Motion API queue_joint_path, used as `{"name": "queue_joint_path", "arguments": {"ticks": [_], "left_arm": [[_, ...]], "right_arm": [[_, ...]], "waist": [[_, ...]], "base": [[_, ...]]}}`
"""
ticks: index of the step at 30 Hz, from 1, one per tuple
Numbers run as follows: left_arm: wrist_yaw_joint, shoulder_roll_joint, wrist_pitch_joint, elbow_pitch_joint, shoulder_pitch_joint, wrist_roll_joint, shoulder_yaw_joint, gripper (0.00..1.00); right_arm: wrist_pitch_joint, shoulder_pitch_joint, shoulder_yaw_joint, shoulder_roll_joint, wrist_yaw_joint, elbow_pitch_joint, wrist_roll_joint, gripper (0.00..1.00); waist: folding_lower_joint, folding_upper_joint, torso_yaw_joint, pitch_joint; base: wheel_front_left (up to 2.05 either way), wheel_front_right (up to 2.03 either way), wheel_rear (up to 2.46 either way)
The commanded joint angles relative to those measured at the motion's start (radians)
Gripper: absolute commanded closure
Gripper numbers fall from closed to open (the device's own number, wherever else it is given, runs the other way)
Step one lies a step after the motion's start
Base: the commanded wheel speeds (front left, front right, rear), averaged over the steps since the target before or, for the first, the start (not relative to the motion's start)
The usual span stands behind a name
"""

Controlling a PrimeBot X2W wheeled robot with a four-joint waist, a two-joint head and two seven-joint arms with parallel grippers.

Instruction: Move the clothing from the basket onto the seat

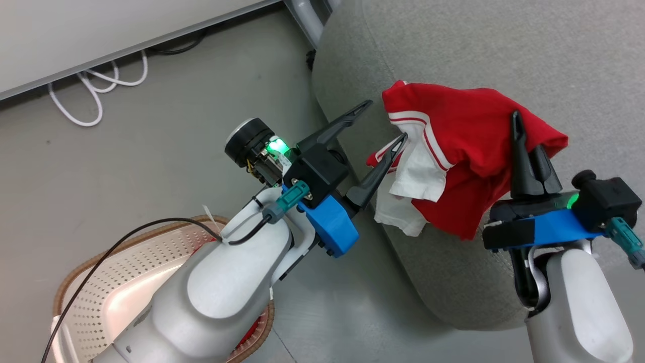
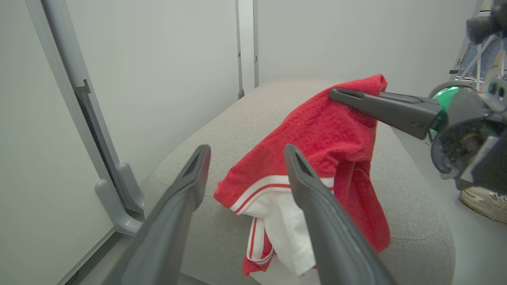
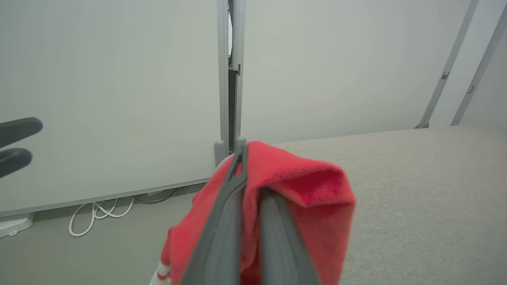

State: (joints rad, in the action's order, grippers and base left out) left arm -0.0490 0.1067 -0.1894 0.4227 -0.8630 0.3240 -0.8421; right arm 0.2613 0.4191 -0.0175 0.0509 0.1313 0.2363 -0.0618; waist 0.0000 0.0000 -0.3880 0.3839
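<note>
Head view: right gripper [image 1: 524,138] is clamped shut on the clothing [image 1: 468,131], pinching a fold at the garment's 3 o'clock end. The cloth drapes from there toward 8 o'clock, across the rounded edge of the seat [image 1: 504,50]. Its white hem hangs off that edge on the floor side. Left gripper [image 1: 387,119] is spread wide and holds nothing, tips just beside the cloth's 9 o'clock side. Basket [image 1: 121,267] sits well apart at 7 o'clock, under the left forearm. There's a scrap of red at its rim, can't tell what.

Left wrist view: cloth is dead ahead, 12 to 1 o'clock, past the spread fingers. The right gripper comes in from 3 o'clock, holding the top peak. Long axis runs from peak down to hem, 1 to 6 o'clock.

Right wrist view: fingers are together with red fabric bunched around them. Bare seat top lies at 2 to 3 o'clock.

My read: the right arm owns the load. Seat top is at 12 to 1 o'clock from it in the head view, so carry inward before letting go, or the hem may drag the cloth off.
</note>
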Motion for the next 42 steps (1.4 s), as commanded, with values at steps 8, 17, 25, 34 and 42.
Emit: {"name": "queue_joint_path", "arguments": {"ticks": [8, 17, 25, 34, 42], "left_arm": [[-0.010, 0.016, 0.028, -0.031, 0.016, -0.011, -0.038, 0.00], [0.000, 0.030, 0.031, -0.060, -0.014, -0.013, -0.035, 0.00], [0.010, 0.071, 0.049, -0.122, -0.065, -0.032, -0.021, 0.00], [0.014, 0.121, 0.093, -0.214, -0.141, -0.060, -0.012, 0.00], [0.020, 0.155, 0.115, -0.277, -0.178, -0.075, -0.003, 0.00]], "right_arm": [[0.006, -0.064, -0.049, -0.001, -0.001, -0.043, -0.031, 1.00], [0.006, 0.035, -0.084, -0.001, -0.001, -0.103, 0.017, 1.00], [0.006, 0.307, -0.226, 0.025, -0.001, -0.176, 0.126, 1.00], [0.006, 0.574, -0.403, 0.242, -0.001, -0.115, 0.142, 1.00], [0.004, 0.661, -0.500, 0.404, -0.001, 0.075, 0.116, 1.00]], "waist": [[0.0000, 0.0000, -0.074, 0.050], [0.0000, 0.0000, -0.043, 0.091], [0.0000, 0.0000, 0.007, 0.207], [0.0000, 0.0000, 0.075, 0.370], [0.0000, 0.0000, 0.098, 0.469]], "base": [[0.00, 0.00, 0.00], [0.00, 0.00, 0.00], [0.00, 0.00, 0.00], [0.00, 0.00, 0.00], [0.00, 0.00, 0.00]]}}
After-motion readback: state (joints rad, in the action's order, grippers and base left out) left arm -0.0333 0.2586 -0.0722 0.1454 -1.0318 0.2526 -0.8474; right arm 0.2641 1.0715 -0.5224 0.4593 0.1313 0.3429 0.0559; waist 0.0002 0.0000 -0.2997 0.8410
